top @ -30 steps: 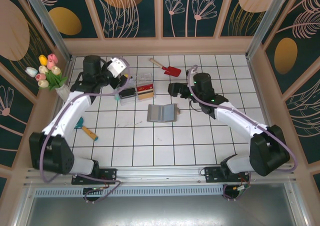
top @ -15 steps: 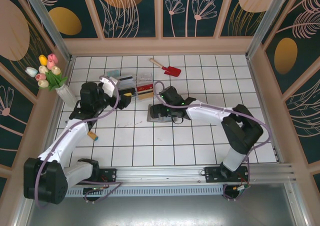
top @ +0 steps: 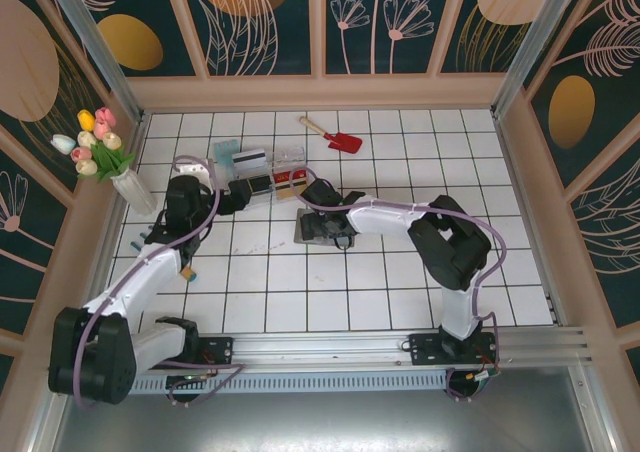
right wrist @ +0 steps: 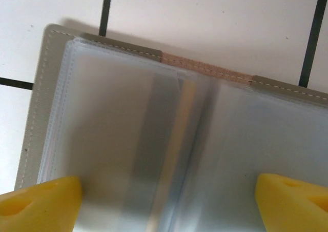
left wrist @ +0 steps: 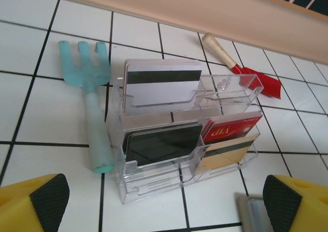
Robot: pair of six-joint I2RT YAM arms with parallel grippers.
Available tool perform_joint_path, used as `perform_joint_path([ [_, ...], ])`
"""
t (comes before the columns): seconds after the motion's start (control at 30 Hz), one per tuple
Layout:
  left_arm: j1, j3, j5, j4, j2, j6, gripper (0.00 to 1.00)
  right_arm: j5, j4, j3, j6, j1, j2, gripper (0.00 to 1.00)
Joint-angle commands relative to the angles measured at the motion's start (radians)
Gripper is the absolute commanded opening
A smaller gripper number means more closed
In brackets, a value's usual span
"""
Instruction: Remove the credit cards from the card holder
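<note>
1. Two square panels of the thin grey-blue bifold card holder (right wrist: 36, 103) lie open and flat on the white tiled table (top: 400, 292), just near-right of the clear plastic divided tray (left wrist: 225, 88). One of the holder's transparent sleeves shows a tan card with a dark stripe. The thin yellowish edge by the fold is part of that card.
2. The right gripper (right wrist: 166, 196) hangs low over the holder, on the near side of the tray. Its yellow fingertips are spread wide, one over each panel, with nothing pinched. Contact with the sleeves: cannot tell.
3. The left gripper (left wrist: 164, 204) sits near-left of the tray and faces it. Its black-padded fingers (left wrist: 48, 198) are spread wide and empty.
4. Several credit cards (left wrist: 161, 142) stand in the tray:
   - pale grey cards (left wrist: 161, 85) with a black stripe, in the far compartment
   - black cards in the near-left compartment
   - red cards (left wrist: 233, 127) and a tan card (left wrist: 225, 152), in the near-right compartment
5. A red toy shovel (left wrist: 256, 80) lies beyond the tray. A teal plastic rake (left wrist: 95, 114) lies beside the tray's left wall.
6. Judgement: the removal is not yet done. What is left is taking out the striped card seen in the sleeve.
</note>
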Motion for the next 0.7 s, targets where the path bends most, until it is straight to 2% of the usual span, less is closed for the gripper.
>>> perform_joint_path([
  [0.0, 0.005, 0.079, -0.048, -0.04, 0.064, -0.086, 0.99, -0.007, -0.056, 0.024, 0.044, 0.005, 0.035, 0.88],
  [0.13, 0.005, 0.116, -0.049, -0.049, 0.122, -0.1, 0.99, -0.006, -0.075, 0.034, 0.052, 0.002, 0.064, 0.86],
  [0.27, 0.004, 0.155, 0.078, -0.062, 0.177, -0.113, 0.99, -0.001, -0.084, 0.018, 0.055, -0.003, 0.062, 0.79],
  [0.47, 0.004, 0.165, 0.082, -0.086, 0.21, -0.127, 0.99, -0.057, -0.037, -0.043, 0.058, -0.035, 0.037, 0.69],
  [0.67, 0.004, 0.175, 0.268, -0.058, 0.256, -0.168, 0.97, -0.115, 0.038, -0.107, 0.064, -0.054, 0.009, 0.62],
])
